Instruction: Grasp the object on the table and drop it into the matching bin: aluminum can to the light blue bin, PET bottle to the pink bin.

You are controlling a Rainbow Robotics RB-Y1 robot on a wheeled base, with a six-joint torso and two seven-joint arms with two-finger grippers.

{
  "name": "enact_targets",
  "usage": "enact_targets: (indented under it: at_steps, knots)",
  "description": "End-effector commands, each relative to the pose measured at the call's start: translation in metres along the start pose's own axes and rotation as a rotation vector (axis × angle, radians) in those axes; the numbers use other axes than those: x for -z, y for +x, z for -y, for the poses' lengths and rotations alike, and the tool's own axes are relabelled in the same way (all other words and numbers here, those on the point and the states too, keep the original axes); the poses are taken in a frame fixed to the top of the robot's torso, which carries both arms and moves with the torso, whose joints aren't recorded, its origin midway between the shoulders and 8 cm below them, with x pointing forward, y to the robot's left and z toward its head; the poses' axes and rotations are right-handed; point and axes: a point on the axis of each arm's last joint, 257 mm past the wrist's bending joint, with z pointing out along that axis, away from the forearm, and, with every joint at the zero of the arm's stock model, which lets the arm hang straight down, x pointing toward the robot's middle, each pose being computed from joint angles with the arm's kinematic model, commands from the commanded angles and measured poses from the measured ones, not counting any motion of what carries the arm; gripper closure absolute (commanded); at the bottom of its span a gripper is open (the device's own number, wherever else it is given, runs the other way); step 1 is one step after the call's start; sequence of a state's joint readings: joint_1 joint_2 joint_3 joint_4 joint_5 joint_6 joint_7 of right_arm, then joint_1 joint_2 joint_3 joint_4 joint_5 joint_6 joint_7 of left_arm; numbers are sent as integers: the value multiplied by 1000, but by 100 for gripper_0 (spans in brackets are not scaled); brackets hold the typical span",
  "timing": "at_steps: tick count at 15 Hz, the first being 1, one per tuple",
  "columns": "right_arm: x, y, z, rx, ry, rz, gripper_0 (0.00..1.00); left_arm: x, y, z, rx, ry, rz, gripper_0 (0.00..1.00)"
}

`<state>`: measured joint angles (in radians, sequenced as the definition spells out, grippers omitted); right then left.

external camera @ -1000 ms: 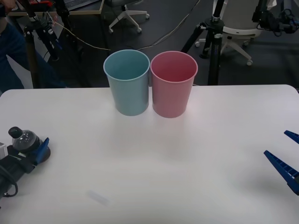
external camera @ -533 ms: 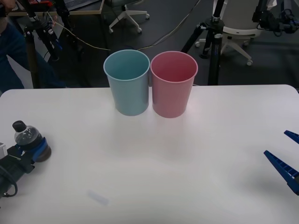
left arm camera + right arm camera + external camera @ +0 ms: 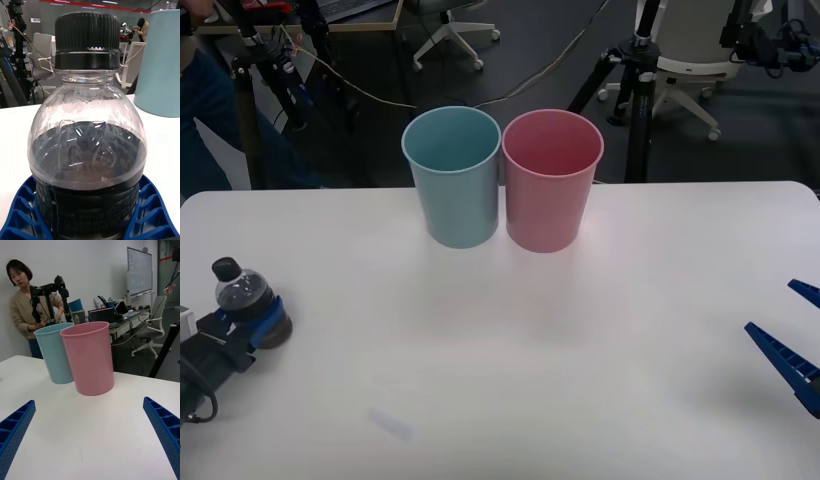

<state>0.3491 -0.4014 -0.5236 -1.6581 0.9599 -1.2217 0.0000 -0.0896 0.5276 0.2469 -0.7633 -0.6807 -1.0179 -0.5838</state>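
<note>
The PET bottle (image 3: 240, 291), small and clear with a dark cap and dark liquid, stands upright at the far left of the white table (image 3: 510, 350). My left gripper (image 3: 252, 325) is shut on its lower body. In the left wrist view the bottle (image 3: 88, 142) sits between the blue fingers (image 3: 20, 215). The light blue bin (image 3: 452, 178) and the pink bin (image 3: 550, 180) stand side by side at the table's far middle, well to the right of the bottle. My right gripper (image 3: 792, 335) hovers open at the right edge, with the pink bin (image 3: 90, 360) and light blue bin (image 3: 54, 352) ahead of it.
A black tripod (image 3: 635, 90) and office chairs (image 3: 685, 60) stand on the floor behind the table. A small pale mark (image 3: 390, 423) lies on the tabletop near the front left. Bare table stretches between the two arms and the bins.
The bottle in my left gripper has tipped from leaning to upright and shifted slightly right. The right arm and both bins have not moved.
</note>
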Motion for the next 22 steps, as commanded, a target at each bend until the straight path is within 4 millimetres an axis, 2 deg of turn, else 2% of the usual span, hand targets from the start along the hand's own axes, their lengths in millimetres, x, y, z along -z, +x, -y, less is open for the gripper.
enact_targets:
  at_steps: [1,6,11,15,20,22]
  knots:
    - [0,0,0,0,0,0,0,3,-5,6,-2,19,4,100]
    - [0,0,0,0,0,0,0,12,-21,24,-33,44,-4,100]
    - [0,0,0,0,0,0,0,13,-58,72,-6,158,-13,100]
    - [0,0,0,0,0,0,0,14,-92,118,-53,204,-1,100]
    - [0,0,0,0,0,0,0,7,-144,164,-157,314,61,100]
    - [0,0,0,0,0,0,0,8,-163,183,-137,375,66,100]
